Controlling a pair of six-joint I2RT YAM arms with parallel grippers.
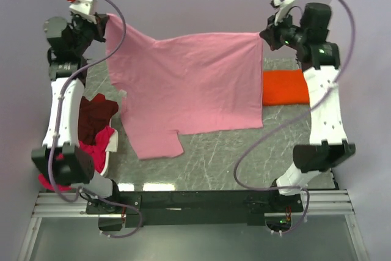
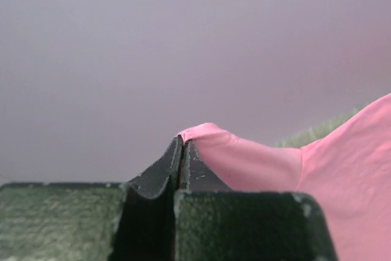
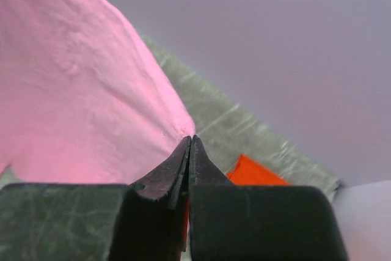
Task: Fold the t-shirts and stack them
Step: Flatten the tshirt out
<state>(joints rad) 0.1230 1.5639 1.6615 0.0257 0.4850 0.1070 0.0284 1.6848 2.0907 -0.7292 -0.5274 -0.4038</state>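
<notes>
1. Left end effector (image 2: 182, 142) is pinched shut on one top corner of the pink t-shirt (image 2: 342, 169). The right end effector (image 3: 190, 140) clamps the opposite corner.
2. Between them the shirt hangs spread above the worktop (image 1: 214, 163).
3. It looks light and limp and will likely sag wherever unsupported, so corners and edges are the best holds.
4. Its long axis runs left to right, with the sleeves seemingly toward the left arm.
5. An orange t-shirt (image 1: 284, 87) lies folded at the right.

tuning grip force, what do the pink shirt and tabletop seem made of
Pink shirt: soft matte cloth, probably cotton knit; it drapes and wrinkles where it hangs. Tabletop: hard, smooth-looking, grey-green with pale veins; stone or marble-print laminate, cannot tell which.
</notes>
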